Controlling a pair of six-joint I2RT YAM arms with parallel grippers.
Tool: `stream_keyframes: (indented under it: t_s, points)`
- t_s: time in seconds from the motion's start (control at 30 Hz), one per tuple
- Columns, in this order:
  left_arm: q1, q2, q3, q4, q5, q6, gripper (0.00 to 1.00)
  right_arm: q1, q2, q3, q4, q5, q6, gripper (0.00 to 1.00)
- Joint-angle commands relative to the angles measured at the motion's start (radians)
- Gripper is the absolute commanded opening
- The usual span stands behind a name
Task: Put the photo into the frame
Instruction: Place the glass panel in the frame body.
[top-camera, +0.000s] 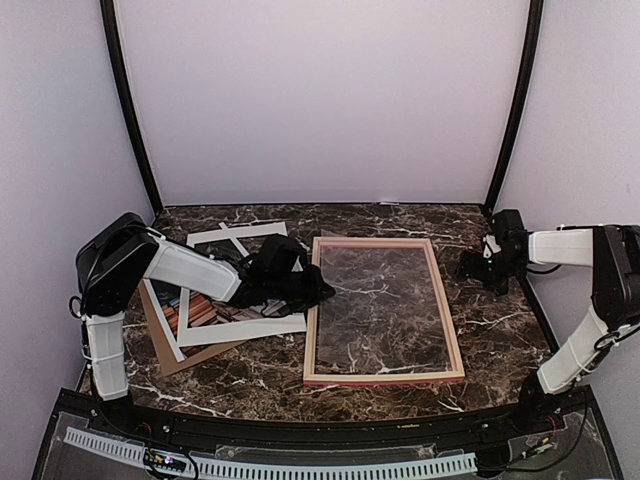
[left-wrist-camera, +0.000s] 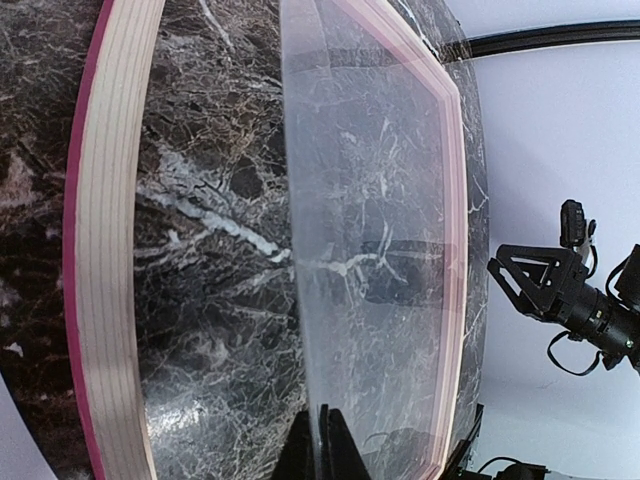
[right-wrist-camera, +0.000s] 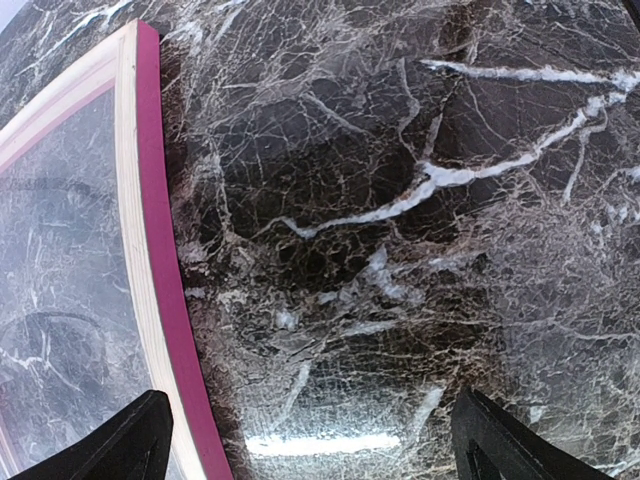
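1. The photo (top-camera: 203, 309) is partly covered by a white mat (top-camera: 245, 328), left of the frame (top-camera: 385, 378).
2. A clear pane (left-wrist-camera: 380, 250) is pinched by the left gripper (left-wrist-camera: 320, 445).
3. The right gripper (right-wrist-camera: 310, 450) is held spread wide.

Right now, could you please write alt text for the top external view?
The left gripper, shut on a clear pane, is at the left edge of the frame, lying flat on a marble table. The photo, a white mat and a brown board lie stacked left of it; the right gripper hangs open at right.
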Motion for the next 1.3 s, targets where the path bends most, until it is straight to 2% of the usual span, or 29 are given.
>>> stream_keyframes:
  t_s: [0.0, 0.87, 1.27]
  points:
    - [-0.010, -0.049, -0.014, -0.010, 0.002, 0.001, 0.00, 0.007, 0.003, 0.022, 0.021, 0.006, -0.006, 0.99]
    - [-0.017, -0.069, -0.033, -0.027, -0.018, 0.000, 0.00, 0.007, 0.020, 0.022, 0.028, 0.000, -0.005, 0.99]
    - [-0.017, -0.029, -0.004, -0.021, 0.022, 0.008, 0.00, 0.012, 0.013, 0.021, 0.027, -0.009, -0.005, 0.99]
